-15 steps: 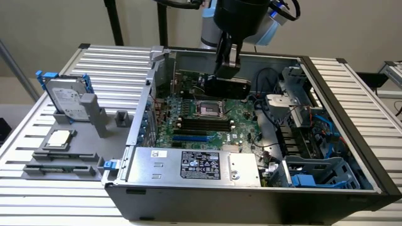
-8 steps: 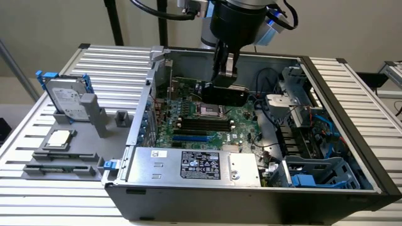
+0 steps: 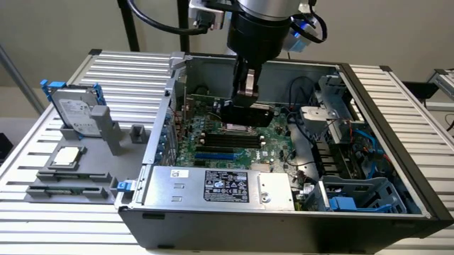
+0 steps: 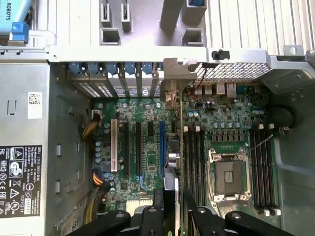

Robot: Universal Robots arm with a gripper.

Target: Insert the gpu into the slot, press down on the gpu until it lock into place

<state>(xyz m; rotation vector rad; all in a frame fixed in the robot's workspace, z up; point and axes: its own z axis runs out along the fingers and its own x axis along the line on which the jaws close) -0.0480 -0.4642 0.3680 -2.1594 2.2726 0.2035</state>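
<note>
Reached straight down into the open black case (image 3: 284, 226), dark cylindrical wrist vertical, gripper (image 3: 246, 102) low between the grey sheet-metal walls. Clamped the black fingers (image 4: 189, 206) tight on the gpu (image 3: 250, 114), one against each flat face. Held the card on edge above the green motherboard (image 3: 212, 133), not seated. In the wrist view, showed the gpu (image 4: 173, 157) as a thin edge-on strip with a silver bracket at its far end, parallel to the slot (image 4: 162, 147) and just beside it. Found the slot (image 3: 215, 157), a long narrow glossy blue plastic strip, flat on the board near ribbed black memory strips (image 3: 228, 141). Stood the case on a slatted aluminium worktop (image 3: 127, 74).
</note>
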